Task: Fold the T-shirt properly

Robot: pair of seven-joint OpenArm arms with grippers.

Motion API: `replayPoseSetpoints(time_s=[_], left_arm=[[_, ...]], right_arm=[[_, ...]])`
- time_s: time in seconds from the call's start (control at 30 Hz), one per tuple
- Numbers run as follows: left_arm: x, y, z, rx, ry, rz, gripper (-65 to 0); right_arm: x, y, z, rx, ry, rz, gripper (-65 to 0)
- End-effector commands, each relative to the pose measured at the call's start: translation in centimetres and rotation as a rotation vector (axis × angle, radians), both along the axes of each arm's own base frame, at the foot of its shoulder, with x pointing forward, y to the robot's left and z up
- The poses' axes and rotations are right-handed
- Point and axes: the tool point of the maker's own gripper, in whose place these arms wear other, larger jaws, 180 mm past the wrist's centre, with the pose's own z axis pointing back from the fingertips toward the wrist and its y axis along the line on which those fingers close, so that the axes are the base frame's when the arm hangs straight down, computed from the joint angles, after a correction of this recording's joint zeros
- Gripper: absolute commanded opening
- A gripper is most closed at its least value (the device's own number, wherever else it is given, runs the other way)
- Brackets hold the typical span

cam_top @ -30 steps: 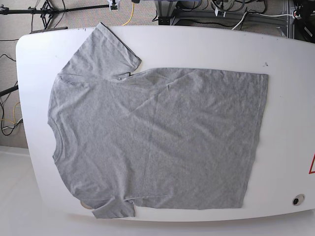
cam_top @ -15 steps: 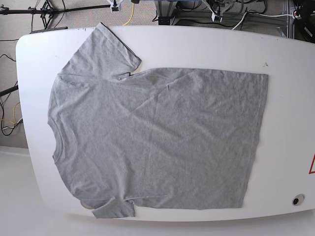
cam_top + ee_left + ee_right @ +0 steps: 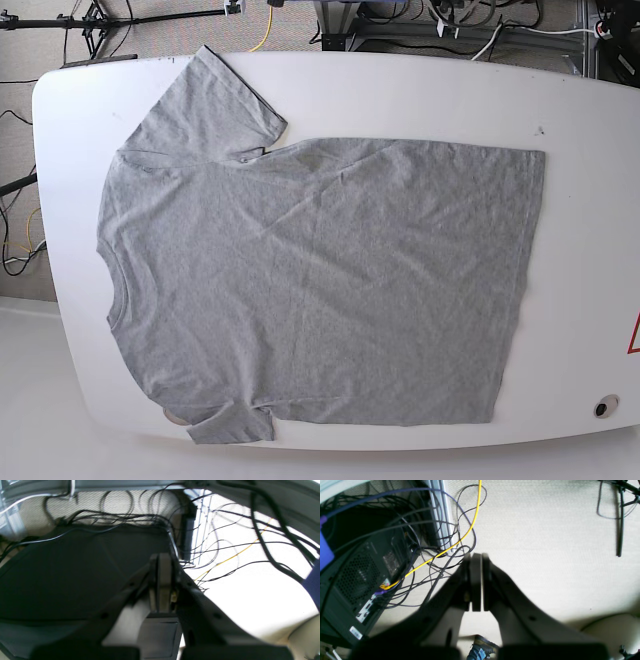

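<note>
The heather-grey T-shirt [image 3: 310,280] lies spread flat on the white table [image 3: 590,220] in the base view, neck to the left, hem to the right. One sleeve points to the far left corner; the near sleeve is tucked at the front edge. Only the tips of both arms show at the top edge of the base view. My left gripper [image 3: 160,562] is shut and empty, its fingers together, over dark equipment and cables off the table. My right gripper [image 3: 476,560] is shut and empty over carpet and cables. The T-shirt shows in neither wrist view.
A dark computer case [image 3: 362,580] and a yellow cable [image 3: 460,537] lie on the floor behind the table. Stands and cables line the far edge [image 3: 400,25]. A small round fitting [image 3: 603,407] sits at the table's front right corner.
</note>
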Motion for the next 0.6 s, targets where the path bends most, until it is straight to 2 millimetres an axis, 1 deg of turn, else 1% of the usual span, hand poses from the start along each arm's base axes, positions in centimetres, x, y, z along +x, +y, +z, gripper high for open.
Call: replayPoseSetpoints(time_s=[0.0, 0.1, 0.17, 0.23, 0.5, 0.57], left_arm=[[-1.0, 1.0, 0.3, 0.016, -0.006, -0.006, -65.0], [-1.2, 1.4, 0.7, 0.023, -0.026, -0.014, -65.0], [-1.3, 2.3, 1.6, 0.036, -0.074, -0.031, -65.0], [-1.5, 2.4, 1.8, 0.037, -0.082, -0.039, -65.0], [-2.0, 2.9, 2.4, 0.043, -0.082, -0.051, -65.0], [-1.7, 3.4, 2.9, 0.052, -0.098, -0.061, -65.0]], right_arm=[[-2.0, -0.8, 0.4, -0.012, 0.022, 0.003, -65.0], [-2.9, -1.2, 0.7, -0.017, 0.023, 0.011, -65.0], [-3.5, -1.6, 1.4, -0.016, -0.007, 0.03, -65.0], [-3.8, -1.7, 1.7, -0.019, -0.014, 0.032, -65.0], [-4.3, -2.2, 2.5, -0.031, -0.038, 0.05, -65.0], [-4.3, -2.5, 3.1, -0.03, -0.058, 0.049, -65.0]])
